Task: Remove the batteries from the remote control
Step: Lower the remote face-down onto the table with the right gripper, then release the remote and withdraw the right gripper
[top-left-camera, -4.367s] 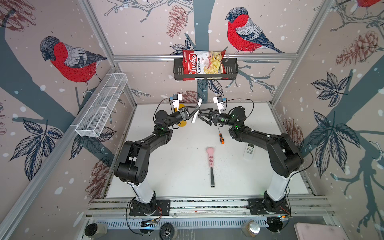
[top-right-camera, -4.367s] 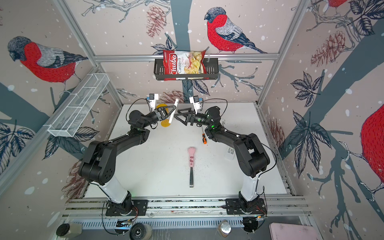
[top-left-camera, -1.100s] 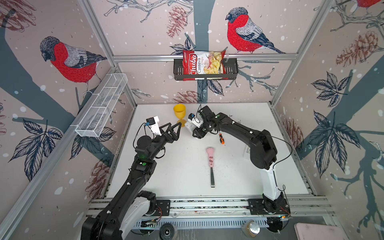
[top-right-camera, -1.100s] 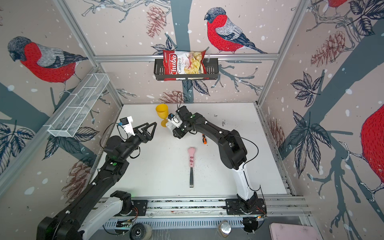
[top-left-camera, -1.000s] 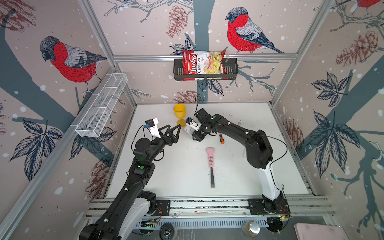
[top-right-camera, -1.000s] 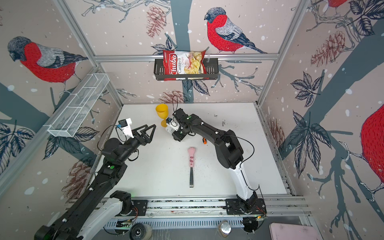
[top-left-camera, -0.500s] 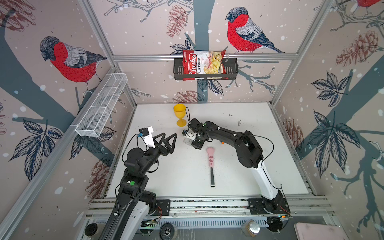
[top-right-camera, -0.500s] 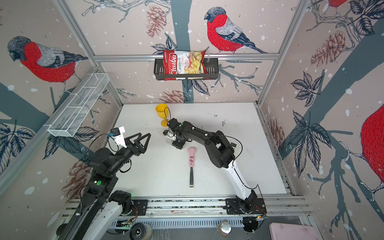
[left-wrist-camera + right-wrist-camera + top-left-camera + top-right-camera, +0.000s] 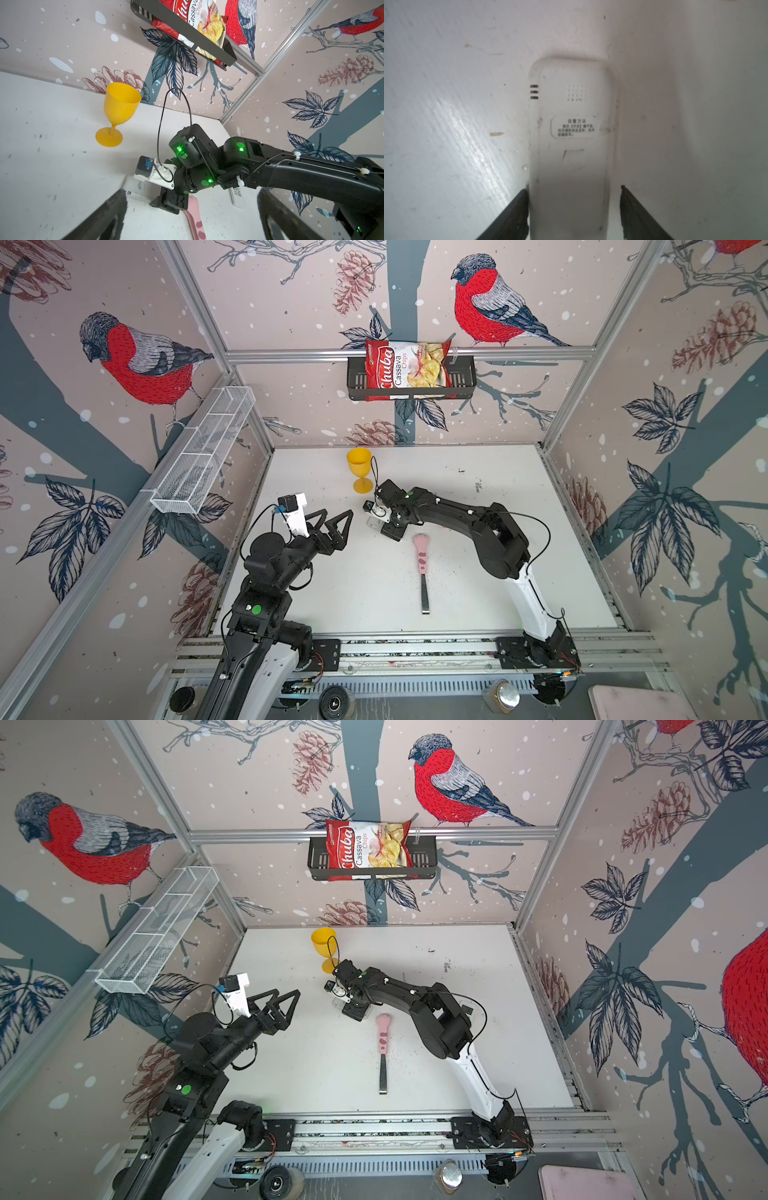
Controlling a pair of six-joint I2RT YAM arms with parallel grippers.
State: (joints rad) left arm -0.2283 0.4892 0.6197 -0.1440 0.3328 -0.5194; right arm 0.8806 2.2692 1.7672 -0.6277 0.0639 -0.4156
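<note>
1. Progress: basically zero as far as I can tell. The remote (image 9: 571, 124) lies flat on the table (image 9: 374, 593), back side up, just on the near side of the yellow goblet (image 9: 359, 466). Its battery cover looks shut and there are no batteries in sight anywhere. So opening it and pulling the cells out is all left to do.
2. Nearest to the rail, well in front of the goblet, a pink-handled tool (image 9: 422, 556) lies loose with nothing touching it.
3. The left gripper (image 9: 338, 513) hangs in the air, nearer than the goblet and off to its left. Its jaws are spread wide with nothing in them, and the arm is folded back over its base.
4. The right arm stretches low toward the goblet, and the right gripper (image 9: 574, 188) points down over the remote. The jaws straddle the middle of it. One finger touches the edge and the other shows a gap, so imo it's loose, not clamped.
</note>
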